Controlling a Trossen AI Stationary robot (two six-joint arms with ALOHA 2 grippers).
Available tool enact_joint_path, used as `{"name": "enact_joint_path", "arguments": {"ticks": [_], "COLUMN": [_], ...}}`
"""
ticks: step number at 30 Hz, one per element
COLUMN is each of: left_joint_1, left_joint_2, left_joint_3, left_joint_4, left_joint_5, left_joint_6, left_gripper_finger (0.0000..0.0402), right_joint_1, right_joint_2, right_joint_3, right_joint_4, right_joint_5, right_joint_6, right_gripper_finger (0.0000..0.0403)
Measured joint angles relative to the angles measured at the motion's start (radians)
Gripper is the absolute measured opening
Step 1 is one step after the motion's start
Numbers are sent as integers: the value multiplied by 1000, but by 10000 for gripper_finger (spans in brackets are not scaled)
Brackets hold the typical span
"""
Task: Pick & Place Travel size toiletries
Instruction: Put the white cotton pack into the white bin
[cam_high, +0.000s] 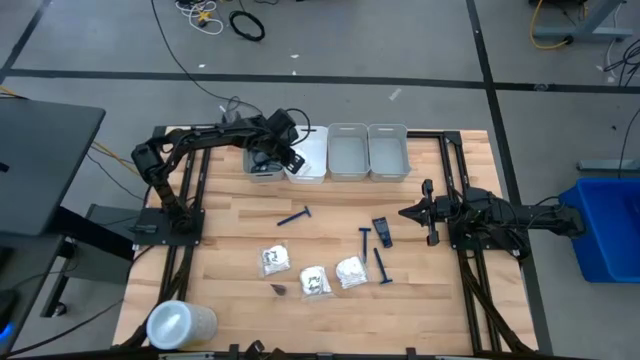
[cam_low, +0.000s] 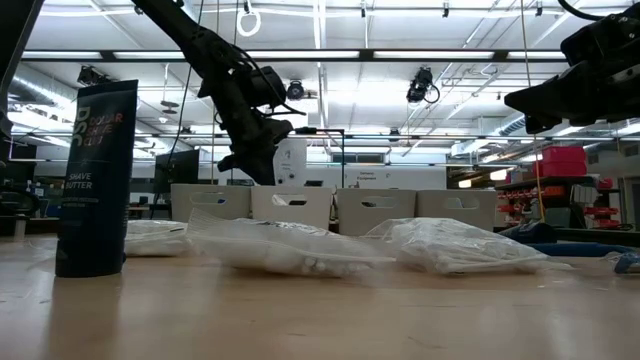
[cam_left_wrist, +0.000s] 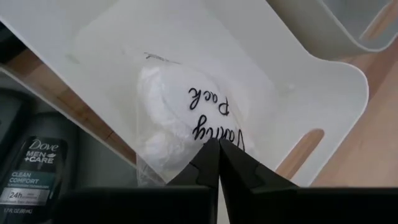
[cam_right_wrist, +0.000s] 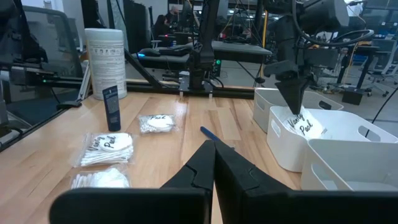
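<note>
While the left gripper hung over the white bin, its shut jaws sat at a white packet inside the bin. The right gripper waited closed and empty across the bench.

A robotics lab: a wooden desk on a black frame, cables on the grey floor, ceiling strip lights, and more workstations behind.

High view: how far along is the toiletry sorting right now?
Done: a Dove bottle lies in the grey bin. In hand: the shut left gripper sits at a white packet inside the white bin; pinched or released, I cannot tell. Left: three packets, three blue razors and a dark case on the table. The right gripper waits, shut.
</note>
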Motion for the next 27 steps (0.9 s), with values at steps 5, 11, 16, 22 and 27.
{"name": "enact_joint_path", "arguments": {"ticks": [5, 11, 16, 22, 27], "left_joint_1": [0, 0, 0, 1, 10], "left_joint_2": [0, 0, 0, 0, 0], "left_joint_3": [21, 97, 139, 182, 240], "left_joint_4": [-24, -101, -204, -335, -367], "left_joint_5": [0, -11, -90, -258, -270], "left_joint_6": [12, 139, 349, 317, 238], "left_gripper_finger": [6, 10, 5, 28, 40], "right_joint_1": [0, 0, 0, 0, 0], "right_joint_2": [0, 0, 0, 0, 0], "right_joint_3": [0, 0, 0, 0, 0], "right_joint_4": [0, 0, 0, 0, 0], "right_joint_5": [0, 0, 0, 0, 0], "right_joint_6": [0, 0, 0, 0, 0], "right_gripper_finger": [14, 14, 14, 14, 14]}}
